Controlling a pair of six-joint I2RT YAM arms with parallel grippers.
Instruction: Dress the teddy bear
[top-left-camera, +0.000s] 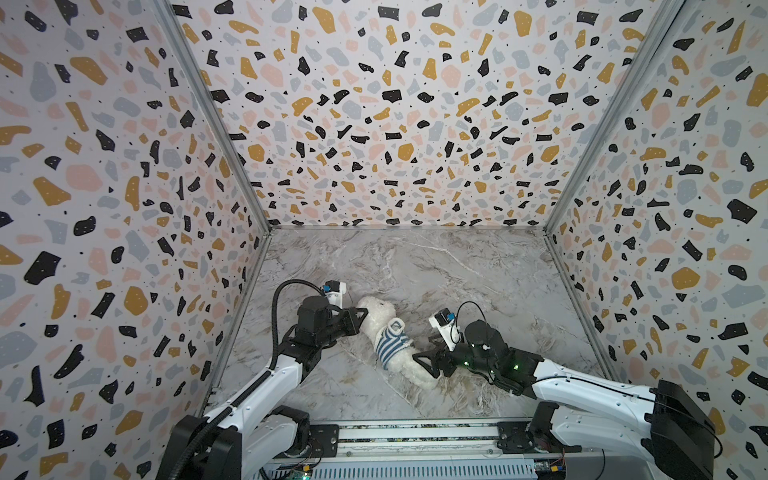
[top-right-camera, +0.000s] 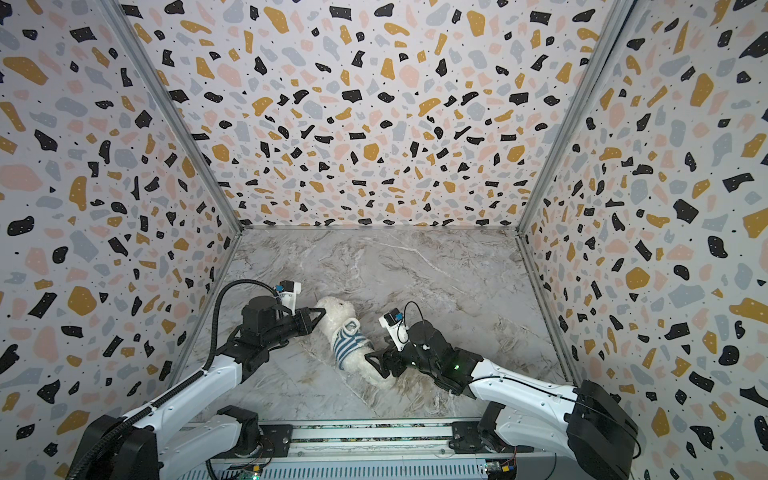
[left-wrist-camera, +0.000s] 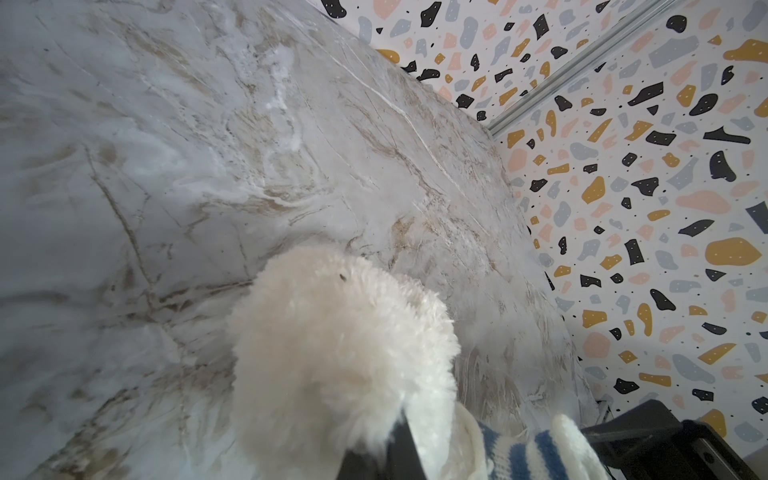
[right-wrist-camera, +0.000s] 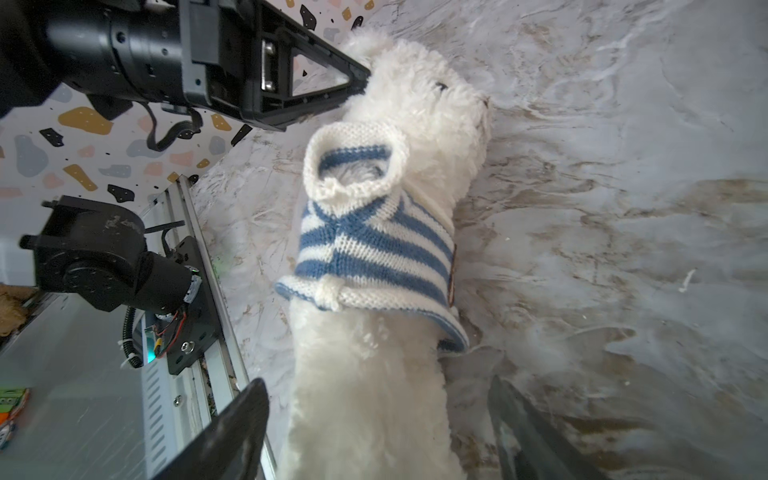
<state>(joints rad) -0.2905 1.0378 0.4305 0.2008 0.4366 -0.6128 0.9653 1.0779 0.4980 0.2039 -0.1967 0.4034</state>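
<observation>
**Desk:** Where is the teddy bear (top-left-camera: 375, 309)?

**Photographer:** Lying on the marble tabletop (top-left-camera: 457, 270) between the two pincers, with a blue-and-white striped knitted sweater (right-wrist-camera: 374, 253) around its chest. The left pincer (top-left-camera: 365, 312), pressed together, pinches fur at its head.

**Desk:** And the right pincer (right-wrist-camera: 374, 392)?

**Photographer:** Spread wide astride the bear's legs, the sweater's hem just ahead of its tips.
</observation>
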